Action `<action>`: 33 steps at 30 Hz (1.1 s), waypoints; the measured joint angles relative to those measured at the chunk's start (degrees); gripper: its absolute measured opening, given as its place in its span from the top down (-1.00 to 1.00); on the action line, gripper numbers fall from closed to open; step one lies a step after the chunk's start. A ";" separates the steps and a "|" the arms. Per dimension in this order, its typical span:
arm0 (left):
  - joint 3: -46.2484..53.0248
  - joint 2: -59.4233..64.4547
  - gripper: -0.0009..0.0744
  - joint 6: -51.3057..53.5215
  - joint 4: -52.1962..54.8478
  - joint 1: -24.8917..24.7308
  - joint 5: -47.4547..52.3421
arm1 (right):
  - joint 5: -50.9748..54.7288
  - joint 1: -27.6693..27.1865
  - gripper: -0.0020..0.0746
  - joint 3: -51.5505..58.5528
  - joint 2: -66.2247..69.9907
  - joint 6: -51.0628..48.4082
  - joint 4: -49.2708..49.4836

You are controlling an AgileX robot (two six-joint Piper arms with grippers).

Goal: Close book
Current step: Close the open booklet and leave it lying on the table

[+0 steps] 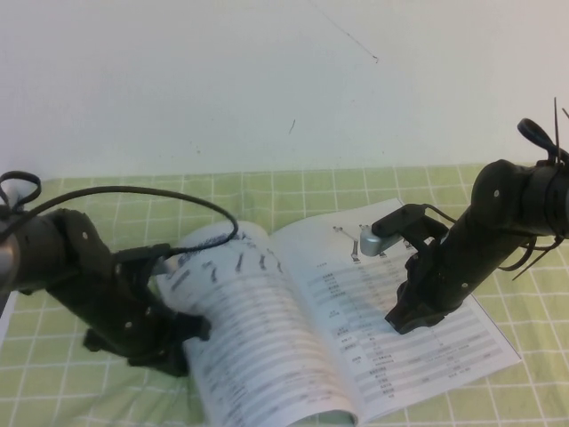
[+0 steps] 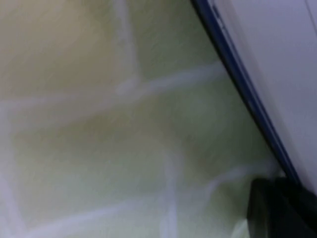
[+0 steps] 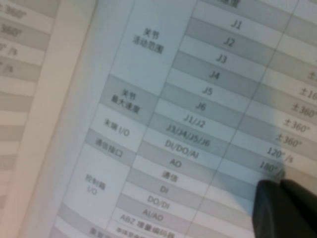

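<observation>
**CLOSE NOT YET DONE: EDGE LIFT DUE**

Book lies open flat on checked cloth. L gripper sits low, just beside book's left outer edge. R gripper bears on book's right page. Opening of either: cannot tell. Rec: get L under cover edge, swing left half over spine. R shd lift clear first, else pages may buckle.

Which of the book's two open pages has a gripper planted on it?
The right page: the right gripper rests on its middle. The left gripper sits only at the outer edge of the left page, over the cloth.
</observation>
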 joint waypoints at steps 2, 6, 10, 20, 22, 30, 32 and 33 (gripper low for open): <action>0.00 0.43 0.98 7.47 -10.06 0.00 -2.19 | 0.00 -0.09 0.95 -0.01 0.00 -1.22 0.68; 0.25 2.42 0.98 23.04 -31.60 -0.61 -6.73 | 0.69 -0.30 0.95 0.12 0.00 -3.98 3.87; 0.28 2.63 0.98 34.20 -45.29 -0.73 -6.99 | 1.69 -0.30 0.95 0.36 0.10 -5.71 6.43; 0.28 2.63 0.98 57.90 -70.14 -0.73 5.37 | 5.40 -0.11 0.95 -1.49 -6.90 -1.66 -4.68; 0.28 2.63 0.98 61.09 -70.81 -0.73 6.94 | 5.74 -0.11 0.95 -2.45 -9.53 1.54 -10.51; -1.16 2.63 0.98 65.91 -71.15 -2.47 11.84 | 9.84 -0.30 0.95 -5.66 -23.56 14.33 -28.57; -2.72 2.52 0.98 65.12 -71.02 -3.84 10.36 | 10.78 -0.30 0.95 -5.69 -27.32 14.76 -28.68; -4.20 2.17 0.98 64.05 -70.20 -4.66 9.03 | 11.41 -0.30 0.95 -5.69 -29.42 14.89 -28.68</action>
